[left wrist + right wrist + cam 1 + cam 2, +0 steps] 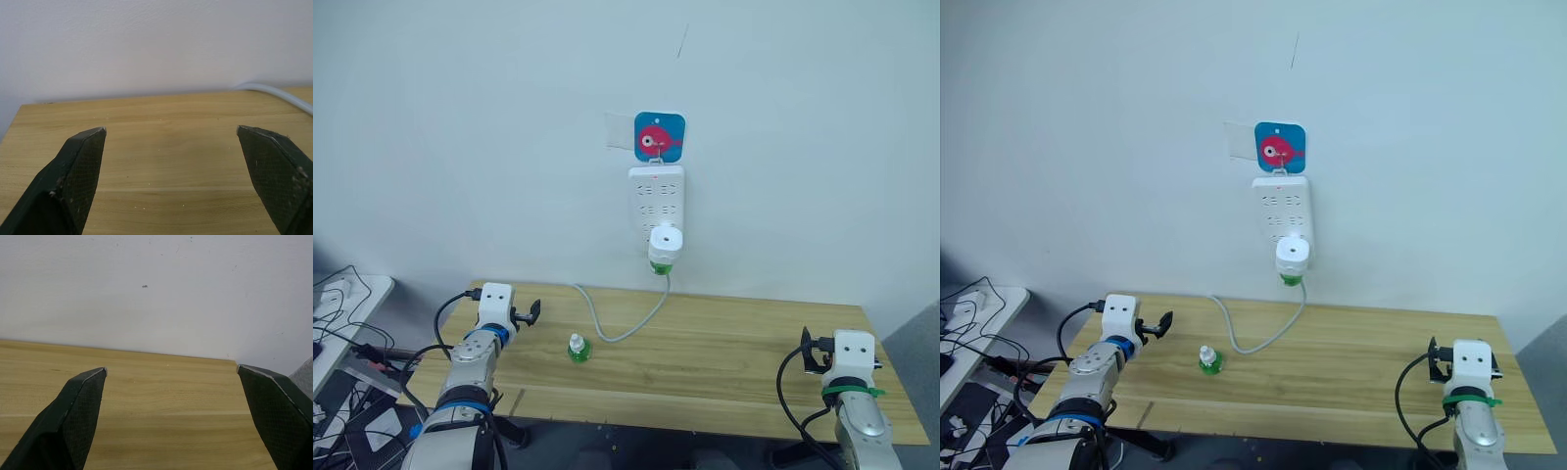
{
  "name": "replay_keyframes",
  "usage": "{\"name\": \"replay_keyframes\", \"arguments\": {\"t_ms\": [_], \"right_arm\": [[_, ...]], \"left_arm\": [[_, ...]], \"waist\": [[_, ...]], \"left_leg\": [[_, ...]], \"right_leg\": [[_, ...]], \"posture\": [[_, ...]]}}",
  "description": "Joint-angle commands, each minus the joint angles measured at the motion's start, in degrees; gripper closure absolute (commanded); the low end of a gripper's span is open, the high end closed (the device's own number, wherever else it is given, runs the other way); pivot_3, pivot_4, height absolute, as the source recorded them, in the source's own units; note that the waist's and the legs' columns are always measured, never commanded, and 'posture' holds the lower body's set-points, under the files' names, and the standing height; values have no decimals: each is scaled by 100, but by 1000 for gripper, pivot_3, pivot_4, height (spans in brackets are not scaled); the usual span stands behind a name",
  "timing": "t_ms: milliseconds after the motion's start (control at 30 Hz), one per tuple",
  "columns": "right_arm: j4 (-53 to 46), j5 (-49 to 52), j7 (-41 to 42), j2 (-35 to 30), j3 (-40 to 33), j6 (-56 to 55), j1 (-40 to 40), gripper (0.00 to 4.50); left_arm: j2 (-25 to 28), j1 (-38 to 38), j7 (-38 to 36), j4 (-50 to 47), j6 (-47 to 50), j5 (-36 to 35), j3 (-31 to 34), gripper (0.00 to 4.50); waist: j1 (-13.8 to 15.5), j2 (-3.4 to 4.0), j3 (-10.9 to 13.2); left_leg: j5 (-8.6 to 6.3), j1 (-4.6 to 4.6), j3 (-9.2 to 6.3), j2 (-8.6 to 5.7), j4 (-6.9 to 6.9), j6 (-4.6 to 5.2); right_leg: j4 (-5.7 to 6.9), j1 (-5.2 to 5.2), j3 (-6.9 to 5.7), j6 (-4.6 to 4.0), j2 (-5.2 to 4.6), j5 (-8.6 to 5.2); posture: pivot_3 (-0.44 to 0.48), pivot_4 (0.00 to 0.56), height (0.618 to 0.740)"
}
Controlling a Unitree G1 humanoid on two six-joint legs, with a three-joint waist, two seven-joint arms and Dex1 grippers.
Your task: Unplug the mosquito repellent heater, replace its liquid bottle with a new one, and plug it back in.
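Note:
The mosquito repellent heater (666,238), white and rounded, is plugged into the bottom of a white power strip (656,196) on the wall, with a green liquid bottle (662,266) fitted under it. Another small green bottle (578,348) with a white cap stands upright on the wooden table (724,362), left of centre. My left gripper (530,313) hovers open over the table's left end, a short way left of that bottle; its wrist view shows nothing between its fingers (83,161). Open and empty too, my right gripper (811,351) is over the table's right end.
The power strip hangs from a blue card with a red fish (659,136). Its grey cable (626,328) loops down onto the table behind the standing bottle. A white side stand with tangled wires (342,304) sits off the table's left end.

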Motion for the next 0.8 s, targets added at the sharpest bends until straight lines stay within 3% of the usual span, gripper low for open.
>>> {"name": "replay_keyframes", "arguments": {"t_ms": [33, 800], "right_arm": [[-211, 48, -11, -65, -103, -44, -96, 40], [-486, 72, 24, -19, -83, 48, 80, 40]], "left_arm": [[38, -79, -123, -304, 71, -121, 50, 0], [67, 221, -626, -1263, 391, -663, 232, 0]], "waist": [[0, 0, 1], [-17, 4, 63]], "left_leg": [[0, 0, 0, 0, 0, 0], [0, -1, 0, 0, 0, -1]], "right_leg": [[0, 0, 0, 0, 0, 0], [0, -1, 0, -1, 0, -4]], "posture": [[201, 21, 740], [195, 52, 740]]}}
